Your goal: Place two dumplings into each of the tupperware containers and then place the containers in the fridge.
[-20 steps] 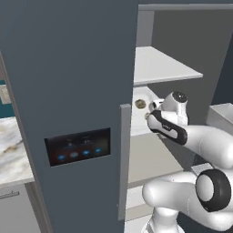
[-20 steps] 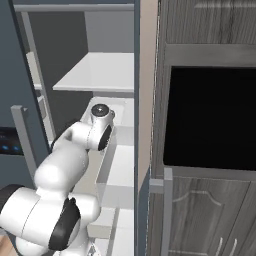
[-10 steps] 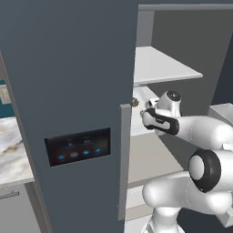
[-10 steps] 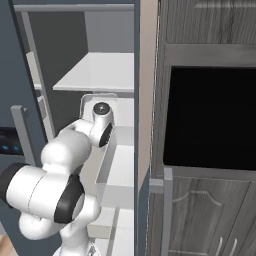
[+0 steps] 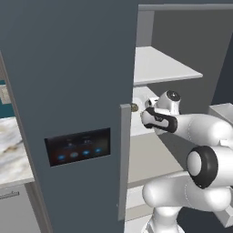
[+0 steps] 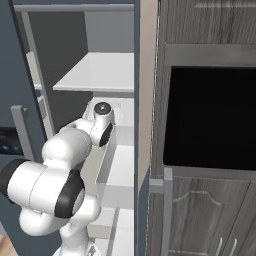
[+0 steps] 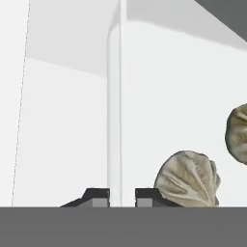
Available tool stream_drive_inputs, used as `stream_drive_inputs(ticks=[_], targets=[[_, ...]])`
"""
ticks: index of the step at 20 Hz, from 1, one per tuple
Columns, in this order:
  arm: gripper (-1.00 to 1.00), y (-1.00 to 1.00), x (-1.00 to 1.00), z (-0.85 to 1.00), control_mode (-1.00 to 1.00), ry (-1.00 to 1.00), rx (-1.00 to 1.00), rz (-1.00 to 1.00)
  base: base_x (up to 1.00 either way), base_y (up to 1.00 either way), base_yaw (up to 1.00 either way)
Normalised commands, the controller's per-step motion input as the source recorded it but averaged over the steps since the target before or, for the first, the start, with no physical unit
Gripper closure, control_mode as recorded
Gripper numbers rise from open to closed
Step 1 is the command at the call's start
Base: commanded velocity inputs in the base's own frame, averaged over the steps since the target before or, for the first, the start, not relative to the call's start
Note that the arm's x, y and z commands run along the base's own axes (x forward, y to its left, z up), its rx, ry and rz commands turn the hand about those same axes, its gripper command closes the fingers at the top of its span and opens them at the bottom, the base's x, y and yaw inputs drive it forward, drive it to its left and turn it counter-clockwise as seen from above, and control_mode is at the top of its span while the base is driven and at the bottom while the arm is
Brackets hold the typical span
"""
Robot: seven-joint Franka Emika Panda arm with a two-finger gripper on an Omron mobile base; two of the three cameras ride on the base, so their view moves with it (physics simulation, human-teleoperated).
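Note:
In the hand view, the upright pale rim of a tupperware container [image 7: 116,96] runs between the two fingertips of my gripper [image 7: 123,198]. The tips sit close on either side of the rim, with a thin sliver showing on the right. Two wrinkled tan dumplings lie inside the container. One dumpling [image 7: 188,178] is just right of the fingers and another dumpling [image 7: 237,135] is at the right edge. In the left base view my wrist [image 5: 159,120] reaches into the open fridge [image 5: 68,68] at a middle shelf. A small tan dumpling [image 5: 134,107] peeks out beside the door edge.
The fridge door with its dark lit panel [image 5: 77,145] and grey handle [image 5: 124,159] stands close on the left. A white shelf [image 5: 159,66] hangs above my hand. Dark grey cabinets with a black panel [image 6: 210,120] line the right side in the right base view.
The hand has shifted left toward the door edge, deeper into the fridge, and the elbow has swung round. The fingertips look slightly eased off the rim.

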Motion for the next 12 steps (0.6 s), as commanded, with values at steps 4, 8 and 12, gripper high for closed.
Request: stream_drive_inputs(ticks=[4, 8, 12], targets=[[-1.00, 0.00, 0.15, 0.10, -1.00, 0.00, 0.00, 0.00, 0.00, 0.00, 0.00], [-1.00, -0.02, 0.01, 0.40, -1.00, 0.00, 0.02, 0.00, 0.00, 0.00, 0.00], [-1.00, -0.08, -0.41, 0.39, -1.00, 0.01, 0.00, -0.01, 0.00, 0.00, 0.00]])
